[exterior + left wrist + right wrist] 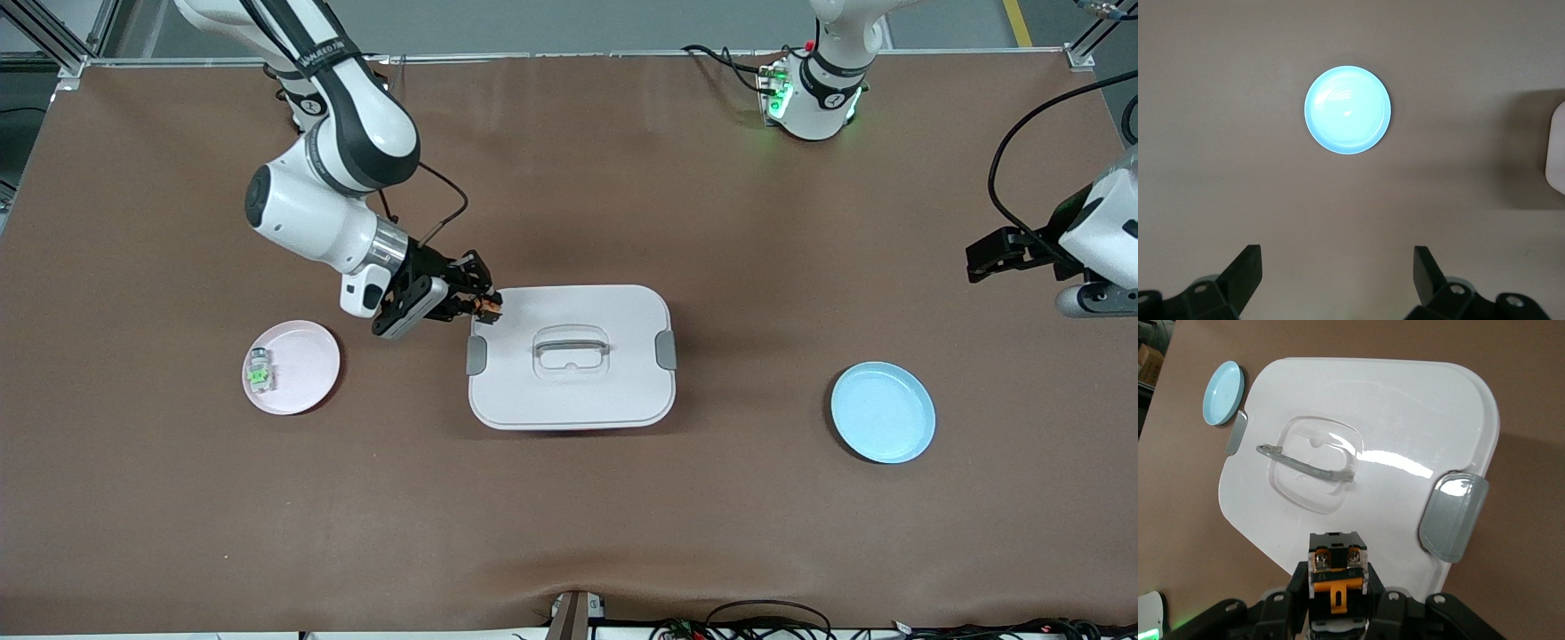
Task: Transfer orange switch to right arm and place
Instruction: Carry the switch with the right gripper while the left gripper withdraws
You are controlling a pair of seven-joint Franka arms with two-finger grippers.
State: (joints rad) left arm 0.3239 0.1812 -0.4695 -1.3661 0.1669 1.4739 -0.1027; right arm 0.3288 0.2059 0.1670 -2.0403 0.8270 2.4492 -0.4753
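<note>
Gripping the orange switch (pixel 1336 577), the right gripper (pixel 480 302) hovers over the box lid (pixel 613 391).

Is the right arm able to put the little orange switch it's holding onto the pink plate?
Probably yes. The right gripper, shut on the small black orange-topped switch, hangs over the white lidded box. The round pink plate lies close by, toward that arm's end, with bare table between.

Robotics lab bench: two white Franka arms (pixel 329 133) bolted along a tabletop (pixel 569 516) covered in brown matting, aluminium extrusion frame (pixel 53 44) at the corners, loose cabling (pixel 765 618) along the edge.
</note>
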